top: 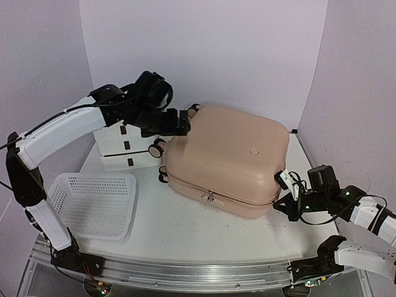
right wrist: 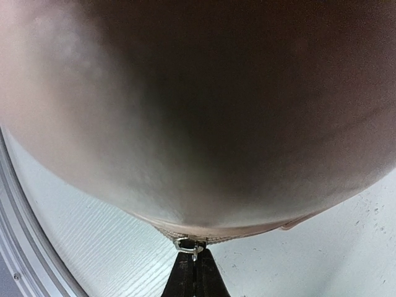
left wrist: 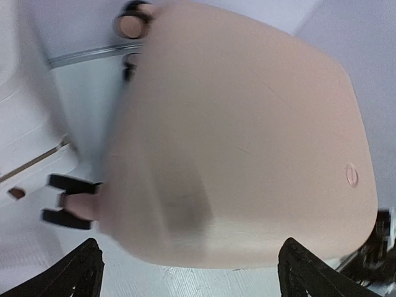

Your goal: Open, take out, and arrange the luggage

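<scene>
Luggage: the luggage [top: 226,158] lies flat on the counter [top: 185,229], lid closed, broad pink shell facing up.
Wheels: the wheels [top: 157,149] stick out from the luggage's left end. One wheel [left wrist: 131,25] shows at its far corner in the left wrist view. Another [left wrist: 71,201] is at the near corner.
Zip: the zip [top: 213,197] runs along the luggage's near side and is shut along the stretch that shows.
Left gripper: the left gripper [top: 184,122] is at the luggage's far left corner, just above the wheels. Its fingers [left wrist: 80,275] are spread wide apart, with the shell [left wrist: 247,136] filling the view between and beyond them. Whether they touch the shell cannot be told.
Right gripper: the right gripper [top: 286,185] is at the luggage's near right corner, low by the counter. Its fingers [right wrist: 207,278] are pressed together and pinch the metal pull [right wrist: 189,245] right under the shell's edge.
Drawers: the white drawers [top: 117,148] stand just left of the luggage, beside its wheels.
Basket: the white basket [top: 93,201] sits left of the luggage, nearer the arm bases, and is apart from it.
</scene>
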